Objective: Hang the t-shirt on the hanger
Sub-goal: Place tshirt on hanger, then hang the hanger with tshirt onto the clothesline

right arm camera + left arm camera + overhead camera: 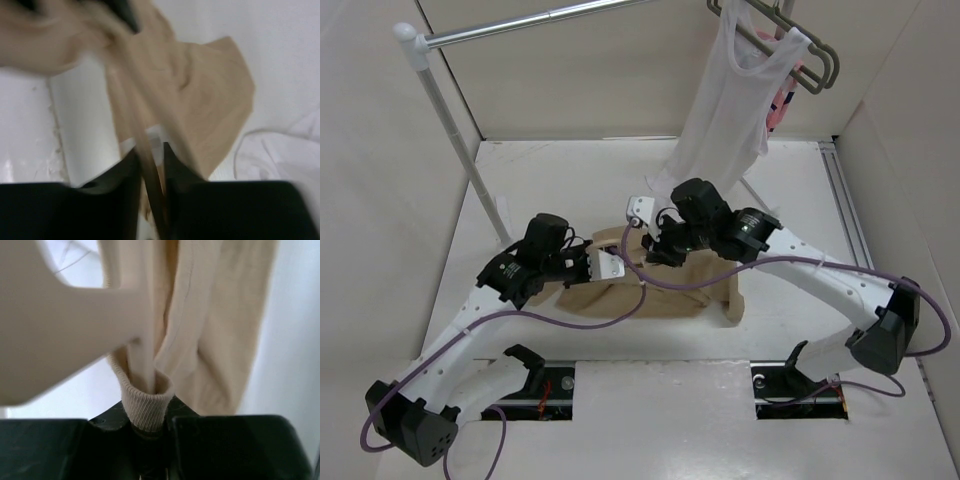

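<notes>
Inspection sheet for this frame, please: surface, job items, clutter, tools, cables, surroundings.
Surface: white table, two slots at its near edge.
Job's things: t-shirt bunched mid-table; hanger pale, blurred, at the collar.
Clutter: nothing seen.
Tools: left tool shut on the t-shirt's ribbed collar; right tool shut on a thin pale bar, apparently the hanger.
Cables: purple cables along both arms, one looping over the shirt.
Surroundings: white tank top on a grey-green hanger, rail, white walls.
</notes>
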Robot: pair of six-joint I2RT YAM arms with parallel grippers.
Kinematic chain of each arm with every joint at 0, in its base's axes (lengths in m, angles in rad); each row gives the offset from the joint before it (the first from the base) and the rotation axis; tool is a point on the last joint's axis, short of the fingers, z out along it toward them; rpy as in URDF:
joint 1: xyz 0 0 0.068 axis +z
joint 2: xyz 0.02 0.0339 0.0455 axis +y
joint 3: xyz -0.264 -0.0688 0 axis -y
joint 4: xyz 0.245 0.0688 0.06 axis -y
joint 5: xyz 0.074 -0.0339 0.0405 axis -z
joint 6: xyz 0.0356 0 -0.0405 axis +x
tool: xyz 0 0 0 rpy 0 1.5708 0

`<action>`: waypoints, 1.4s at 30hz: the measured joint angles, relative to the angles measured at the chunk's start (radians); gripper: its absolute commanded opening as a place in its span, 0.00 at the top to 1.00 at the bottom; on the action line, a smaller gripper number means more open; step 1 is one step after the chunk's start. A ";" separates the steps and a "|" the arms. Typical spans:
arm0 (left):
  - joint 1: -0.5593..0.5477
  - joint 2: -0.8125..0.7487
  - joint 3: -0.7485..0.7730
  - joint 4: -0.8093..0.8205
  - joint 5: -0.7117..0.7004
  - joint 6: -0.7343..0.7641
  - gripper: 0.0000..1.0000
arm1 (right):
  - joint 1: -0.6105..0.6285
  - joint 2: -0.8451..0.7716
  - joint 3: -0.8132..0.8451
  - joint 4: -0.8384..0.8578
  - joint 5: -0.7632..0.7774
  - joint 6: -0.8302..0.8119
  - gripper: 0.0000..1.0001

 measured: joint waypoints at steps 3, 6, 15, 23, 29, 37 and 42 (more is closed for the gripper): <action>0.013 -0.001 0.010 0.015 -0.039 -0.012 1.00 | 0.022 0.004 0.005 -0.031 -0.048 -0.009 1.00; 0.006 -0.013 0.010 0.016 -0.032 -0.016 1.00 | 0.027 -0.030 -0.023 -0.013 -0.042 -0.013 1.00; -0.043 -0.007 0.010 0.097 -0.007 0.005 1.00 | 0.031 -0.291 -0.165 0.033 0.005 0.014 1.00; -0.014 -0.005 0.008 0.154 -0.002 -0.012 1.00 | -0.069 -0.491 -0.195 -0.069 0.008 0.040 1.00; 0.014 0.004 0.011 0.159 0.026 -0.031 0.58 | -0.101 -0.513 -0.195 -0.102 -0.011 0.058 1.00; 0.046 0.000 0.087 0.204 0.021 -0.238 0.00 | -0.150 -0.410 -0.011 -0.222 0.130 0.139 1.00; 0.047 -0.095 0.106 0.372 -0.026 -0.423 0.00 | -0.232 -0.237 0.272 -0.288 0.201 0.174 1.00</action>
